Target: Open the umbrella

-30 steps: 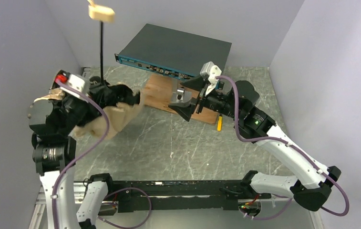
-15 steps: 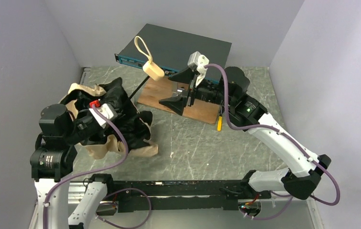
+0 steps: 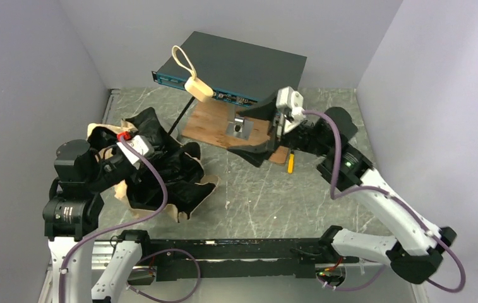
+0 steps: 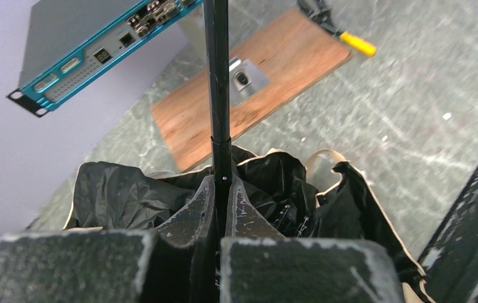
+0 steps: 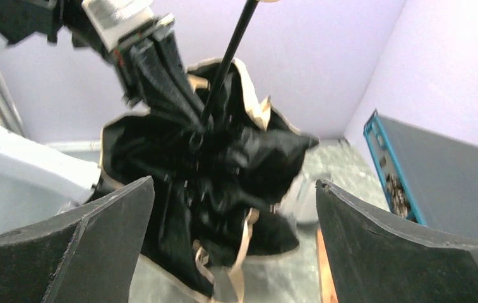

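Observation:
The umbrella's canopy (image 3: 167, 177) hangs crumpled above the table at left, black underside up, tan edges showing. Its thin black shaft (image 3: 182, 113) leans up and back to the cream handle (image 3: 199, 89) with its loop strap. My left gripper (image 3: 159, 144) is shut on the shaft just above the canopy hub; in the left wrist view its fingers (image 4: 192, 211) pinch the shaft (image 4: 218, 95). My right gripper (image 3: 258, 132) is open and empty over the wooden board, facing the canopy (image 5: 223, 170) from the right. No capsule case is in view.
A grey-teal network switch box (image 3: 236, 63) sits at the back. A wooden board (image 3: 214, 120) with a small metal block (image 3: 239, 126) lies in front of it. A yellow-handled tool (image 3: 290, 163) lies by the board's right end. Walls close in on both sides.
The left arm swung the umbrella from upright down toward the table; the canopy now hangs black side up with the handle leaning back-right. The right gripper drew back to the right, still open.

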